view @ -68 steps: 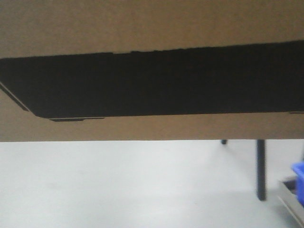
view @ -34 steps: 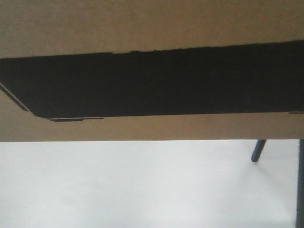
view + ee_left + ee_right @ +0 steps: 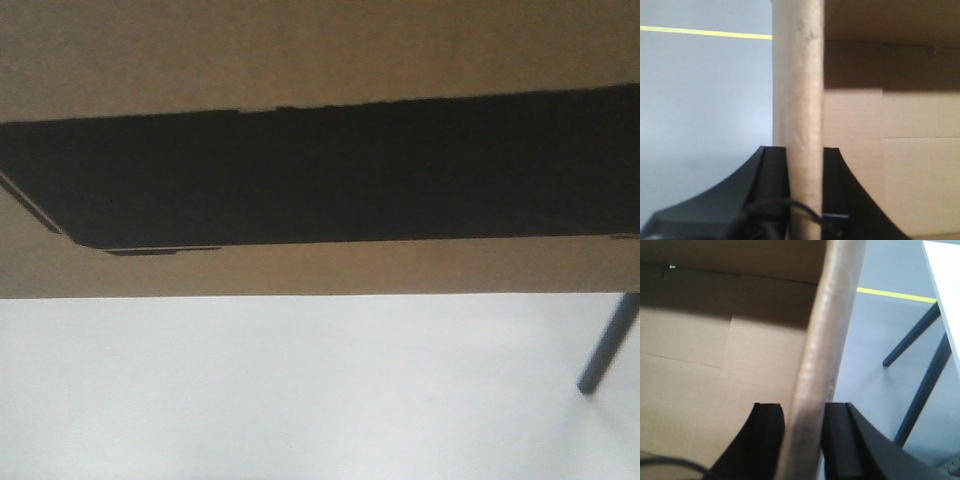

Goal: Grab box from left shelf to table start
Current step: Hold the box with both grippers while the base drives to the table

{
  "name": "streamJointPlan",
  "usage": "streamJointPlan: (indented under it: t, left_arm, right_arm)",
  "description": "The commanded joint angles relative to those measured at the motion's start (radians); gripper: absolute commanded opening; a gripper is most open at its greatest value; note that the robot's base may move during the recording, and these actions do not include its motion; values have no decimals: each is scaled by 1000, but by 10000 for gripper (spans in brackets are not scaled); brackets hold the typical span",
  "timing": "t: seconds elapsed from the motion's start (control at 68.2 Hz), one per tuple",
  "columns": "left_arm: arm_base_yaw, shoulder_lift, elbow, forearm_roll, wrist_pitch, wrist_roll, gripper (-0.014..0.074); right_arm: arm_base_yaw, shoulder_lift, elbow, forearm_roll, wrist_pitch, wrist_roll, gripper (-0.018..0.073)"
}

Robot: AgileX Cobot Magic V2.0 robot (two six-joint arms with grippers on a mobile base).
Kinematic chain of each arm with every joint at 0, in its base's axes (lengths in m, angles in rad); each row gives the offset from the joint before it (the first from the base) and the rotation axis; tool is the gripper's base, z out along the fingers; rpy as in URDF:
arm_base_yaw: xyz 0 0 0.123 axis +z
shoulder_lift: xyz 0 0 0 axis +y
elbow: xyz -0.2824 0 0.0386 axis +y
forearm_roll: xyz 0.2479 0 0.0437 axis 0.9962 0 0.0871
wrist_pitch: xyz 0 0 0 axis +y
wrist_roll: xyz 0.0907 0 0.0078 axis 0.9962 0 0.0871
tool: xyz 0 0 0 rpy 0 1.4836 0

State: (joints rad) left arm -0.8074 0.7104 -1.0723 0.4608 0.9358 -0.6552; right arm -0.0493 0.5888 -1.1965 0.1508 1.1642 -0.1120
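Note:
The brown cardboard box with its black printed panel fills the upper part of the front view, held off the floor. My left gripper is shut on the box's left wall, one finger outside and one inside. My right gripper is shut on the box's right wall in the same way. The box's inside looks empty. A corner of the white table shows at the top right of the right wrist view. The left shelf is out of view.
Dark slanted table legs stand to the right of the box; one leg shows in the front view. Grey floor with a yellow line lies below and to the left; the line also shows in the right wrist view.
The box stays fixed in the front view while the background shifts. The blue bin at the right edge has left the view, and the dark legs have moved right and lower.

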Motion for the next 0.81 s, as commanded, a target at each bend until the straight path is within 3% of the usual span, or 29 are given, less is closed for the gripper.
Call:
streamJointPlan:
  t: [0.0, 0.791]
  left_arm:
    - [-16, -13, -40, -16, -223, -2, -92]
    - [-16, -13, -40, -16, -223, -2, -92]
  right_arm:
    - [0, 7, -33, 44, -122, -20, 56]
    - [0, 7, -33, 44, -122, -20, 56]
